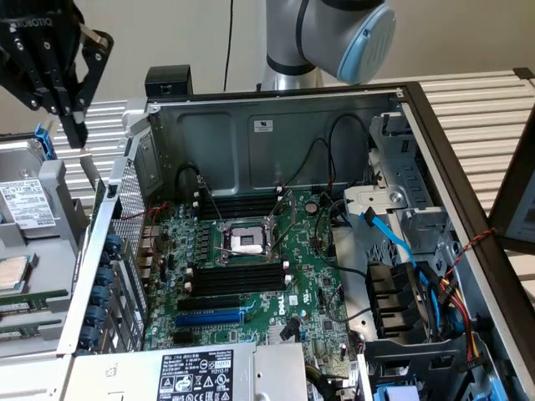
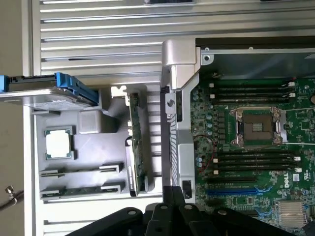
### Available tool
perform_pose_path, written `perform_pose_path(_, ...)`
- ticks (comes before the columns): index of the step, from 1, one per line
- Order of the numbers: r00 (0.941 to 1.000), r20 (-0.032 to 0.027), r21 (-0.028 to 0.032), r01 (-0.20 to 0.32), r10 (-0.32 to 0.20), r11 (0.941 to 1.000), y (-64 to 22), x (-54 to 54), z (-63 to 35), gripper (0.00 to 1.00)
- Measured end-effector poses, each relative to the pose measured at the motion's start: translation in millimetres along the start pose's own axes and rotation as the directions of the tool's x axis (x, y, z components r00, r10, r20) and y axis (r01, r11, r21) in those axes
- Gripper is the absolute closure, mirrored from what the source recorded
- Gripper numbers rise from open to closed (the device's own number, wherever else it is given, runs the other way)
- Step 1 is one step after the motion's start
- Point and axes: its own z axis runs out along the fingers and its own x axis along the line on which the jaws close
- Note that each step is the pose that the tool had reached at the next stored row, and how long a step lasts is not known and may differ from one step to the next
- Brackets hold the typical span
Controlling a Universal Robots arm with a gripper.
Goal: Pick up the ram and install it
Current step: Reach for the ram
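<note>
Tray: grey, on the exterior view's left, just beside the open case.
Ram: green stick on edge in the tray, near the case wall.
Gripper: above the tray, jaws together, gripping nothing.
Motherboard: inside the case.

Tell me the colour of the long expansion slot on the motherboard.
The expansion slot is blue; it shows best in the exterior view.

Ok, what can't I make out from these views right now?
- Ram, wrist view: edge-on in the tray, so chips and label are hidden.
- Claw base, wrist view: cut off by the frame edge.
- Tray, exterior view: cut by the left edge.
- Memory slot latches, both views: too small.
</note>
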Motion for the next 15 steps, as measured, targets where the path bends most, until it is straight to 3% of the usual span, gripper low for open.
perform_pose_path(5, 1.0, -0.0006, -0.0026, 0.0, 0.0, 1.0, -1.7, 22.7, 0.6, 0.89)
perform_pose_path(9, 1.0, -0.0046, -0.0024, 0.0, 0.0, 1.0, -3.1, 40.9, 1.9, 0.89)
perform_pose_path(13, 1.0, -0.0094, -0.002, -0.001, 0.001, 1.0, -4.6, 59.2, 4.5, 0.89)
perform_pose_path(15, 0.9999, -0.0156, -0.0015, -0.001, 0.001, 1.0, -5.3, 68.5, 5.8, 0.89)
